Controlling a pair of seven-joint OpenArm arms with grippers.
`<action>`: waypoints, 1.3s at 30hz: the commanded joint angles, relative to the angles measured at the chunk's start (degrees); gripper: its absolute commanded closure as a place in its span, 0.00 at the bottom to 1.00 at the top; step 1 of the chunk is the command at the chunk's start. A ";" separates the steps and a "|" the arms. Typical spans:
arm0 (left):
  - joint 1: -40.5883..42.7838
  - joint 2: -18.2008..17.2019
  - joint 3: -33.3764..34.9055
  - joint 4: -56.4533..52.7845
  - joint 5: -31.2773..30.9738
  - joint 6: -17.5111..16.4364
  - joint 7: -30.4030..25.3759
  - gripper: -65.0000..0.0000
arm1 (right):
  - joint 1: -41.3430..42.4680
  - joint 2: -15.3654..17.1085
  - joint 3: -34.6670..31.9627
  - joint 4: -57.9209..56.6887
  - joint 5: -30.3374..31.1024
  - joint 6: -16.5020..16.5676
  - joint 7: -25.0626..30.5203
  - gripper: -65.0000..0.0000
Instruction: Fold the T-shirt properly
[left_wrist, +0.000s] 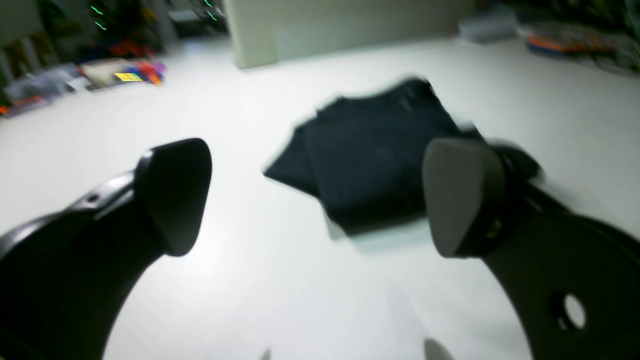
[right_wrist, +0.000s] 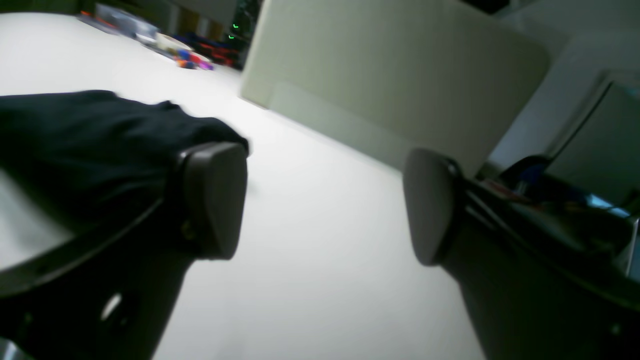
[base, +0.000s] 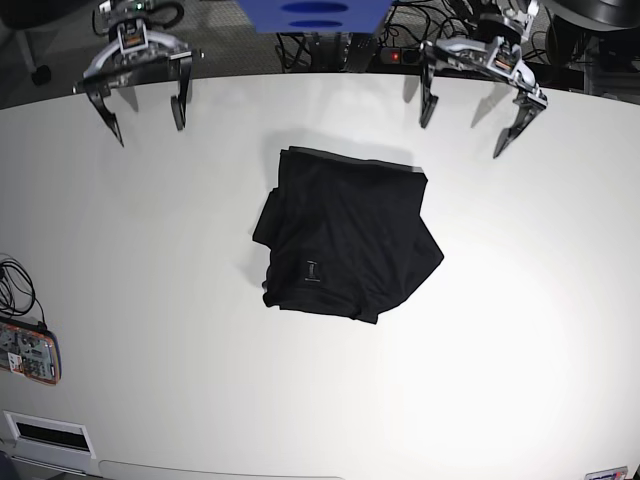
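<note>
The black T-shirt lies in a folded, slightly rumpled bundle in the middle of the white table, with a small label patch on top. My left gripper hovers open at the far right edge, apart from the cloth. In the left wrist view the T-shirt lies beyond my open left gripper, which holds nothing. My right gripper hangs open at the far left edge. Its wrist view shows the T-shirt behind the left finger, and the right gripper is empty.
An orange-edged device with cables sits at the table's left edge, and a white label plate lies near the front left corner. A blue object stands behind the far edge. A pale panel rises past the table.
</note>
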 joint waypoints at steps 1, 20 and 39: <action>1.23 -0.49 0.76 0.93 -0.30 0.15 -1.77 0.00 | -1.38 1.39 1.50 0.55 1.42 -0.19 1.42 0.28; 8.96 -4.97 11.83 -17.36 7.26 0.15 -1.60 0.00 | -14.57 3.32 2.73 -15.80 1.33 -0.19 1.42 0.28; -29.19 -4.18 22.74 -89.80 7.26 0.24 -0.80 0.00 | 14.18 3.15 -15.20 -71.01 1.42 -0.19 1.34 0.28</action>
